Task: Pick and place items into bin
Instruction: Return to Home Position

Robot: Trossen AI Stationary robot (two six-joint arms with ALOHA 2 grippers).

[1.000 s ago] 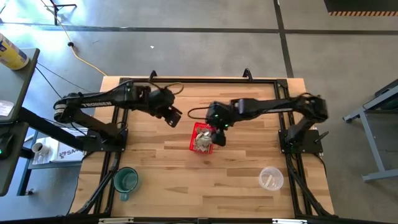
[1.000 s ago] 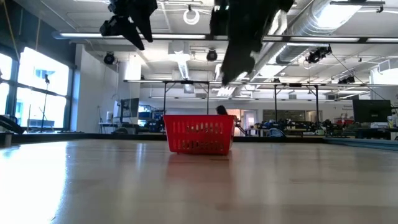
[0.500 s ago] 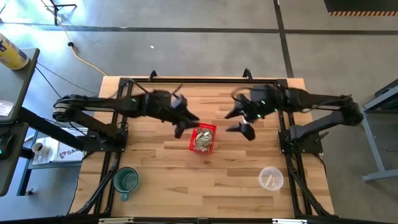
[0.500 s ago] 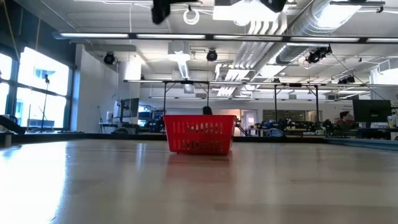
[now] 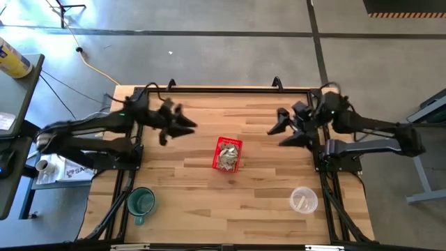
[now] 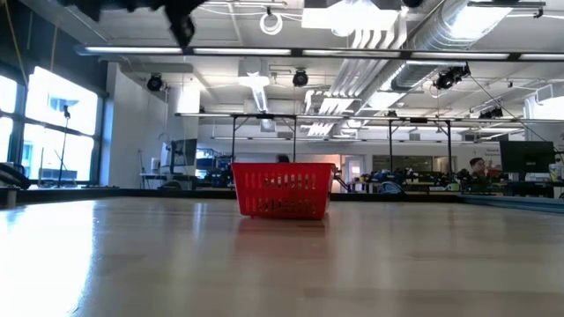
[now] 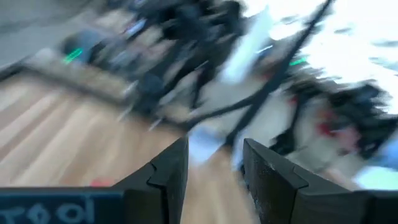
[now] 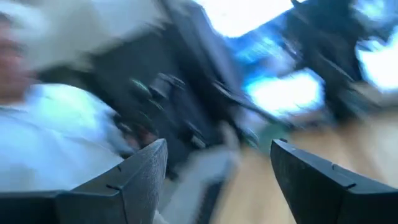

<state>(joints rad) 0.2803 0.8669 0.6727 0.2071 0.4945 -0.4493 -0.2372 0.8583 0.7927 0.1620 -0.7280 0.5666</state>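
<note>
The red basket (image 5: pixel 227 154) stands on the middle of the wooden table; in the low view the basket (image 6: pixel 283 189) rests flat on its base. Crumpled pale paper slips (image 5: pixel 226 160) lie inside it. My left gripper (image 5: pixel 178 127) hangs open in the air, left of the basket and toward the far edge. My right gripper (image 5: pixel 283 132) is open too, raised to the right of the basket. The left wrist view shows the left gripper (image 7: pixel 214 180) with nothing between its fingers. The right wrist view shows the right gripper (image 8: pixel 217 180) spread wide and empty.
A green mug (image 5: pixel 141 201) stands near the table's near-left corner. A clear plastic cup (image 5: pixel 303 201) with something pale inside stands near the near-right corner. A black frame (image 5: pixel 223 89) runs along the table's far edge and sides. Bare wood surrounds the basket.
My right gripper, which was down at the basket, has risen and drawn back toward the table's right edge. My left gripper swung in toward the basket, then pulled away to the left. The basket has stayed in place.
</note>
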